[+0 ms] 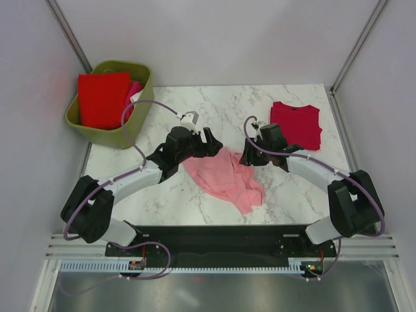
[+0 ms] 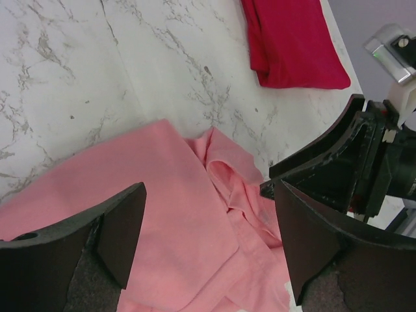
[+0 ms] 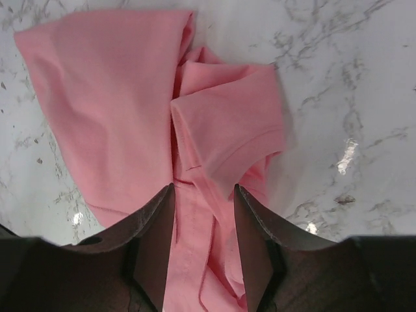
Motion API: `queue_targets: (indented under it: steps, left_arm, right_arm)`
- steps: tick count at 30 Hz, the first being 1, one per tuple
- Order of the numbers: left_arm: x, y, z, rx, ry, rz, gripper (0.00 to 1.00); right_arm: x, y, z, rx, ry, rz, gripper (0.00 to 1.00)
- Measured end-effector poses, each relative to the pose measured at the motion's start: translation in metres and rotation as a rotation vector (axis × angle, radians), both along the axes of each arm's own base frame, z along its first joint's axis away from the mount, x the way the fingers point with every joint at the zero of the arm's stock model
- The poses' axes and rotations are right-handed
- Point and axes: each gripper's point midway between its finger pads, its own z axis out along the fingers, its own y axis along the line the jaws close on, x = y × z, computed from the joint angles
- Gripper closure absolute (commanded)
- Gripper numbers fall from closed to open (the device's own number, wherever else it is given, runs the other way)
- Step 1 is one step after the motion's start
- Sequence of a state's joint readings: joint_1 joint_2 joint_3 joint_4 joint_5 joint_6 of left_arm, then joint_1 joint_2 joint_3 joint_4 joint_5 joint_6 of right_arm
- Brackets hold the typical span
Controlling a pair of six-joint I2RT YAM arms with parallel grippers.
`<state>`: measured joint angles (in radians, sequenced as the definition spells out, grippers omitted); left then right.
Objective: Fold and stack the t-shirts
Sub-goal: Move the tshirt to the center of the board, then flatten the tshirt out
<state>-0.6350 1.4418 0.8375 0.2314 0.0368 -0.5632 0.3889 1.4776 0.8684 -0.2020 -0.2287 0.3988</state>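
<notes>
My table (image 1: 214, 104) has the olive basket (image 1: 144, 97) at its far left corner, with a bright red t-shirt (image 1: 103, 99) inside. The light pink t-shirt (image 1: 224, 177) lies crumpled at centre, and the dark crimson t-shirt (image 1: 298, 125) lies folded far right. My left hand (image 2: 208, 221) gapes wide over the pink cloth. My right hand (image 3: 203, 195) is narrow, with its open fingers still above a pink fold; it grips nothing yet.

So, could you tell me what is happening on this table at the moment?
Both arms are working on a crumpled pink shirt in the middle of the table. The left tool hovers open over it; the right tool is open too, hovering above a bunched fold. A dark red shirt lies folded at the far right, and a bright red shirt sits in the green basket at the far left.
</notes>
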Motion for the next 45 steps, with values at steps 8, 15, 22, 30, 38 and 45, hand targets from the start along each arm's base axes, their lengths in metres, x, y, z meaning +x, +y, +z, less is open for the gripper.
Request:
queue_targets:
  steps: [8, 15, 22, 30, 38, 45]
  left_arm:
    - [0.002, -0.001, 0.004, -0.013, -0.018, 0.000, 0.18]
    - [0.003, -0.002, -0.002, -0.007, -0.009, 0.000, 0.18]
    - [0.002, -0.007, -0.015, 0.016, 0.019, -0.011, 0.19]
    - [-0.012, -0.060, -0.027, 0.162, 0.017, -0.105, 0.24]
    - [-0.051, -0.116, -0.045, 0.369, -0.022, -0.191, 0.23]
    - [-0.053, -0.100, -0.085, 0.492, 0.061, -0.181, 0.20]
  right_arm:
    - [0.000, 0.017, -0.006, -0.114, -0.010, 0.051, 0.49]
    - [0.006, 0.009, -0.029, -0.235, 0.016, 0.023, 0.69]
    - [0.014, -0.008, -0.028, -0.318, -0.020, -0.066, 1.00]
    - [0.010, -0.064, 0.066, -0.270, -0.337, -0.373, 1.00]
    - [0.008, -0.099, 0.065, -0.295, -0.387, -0.573, 1.00]
    - [0.003, -0.110, 0.059, -0.276, -0.402, -0.647, 1.00]
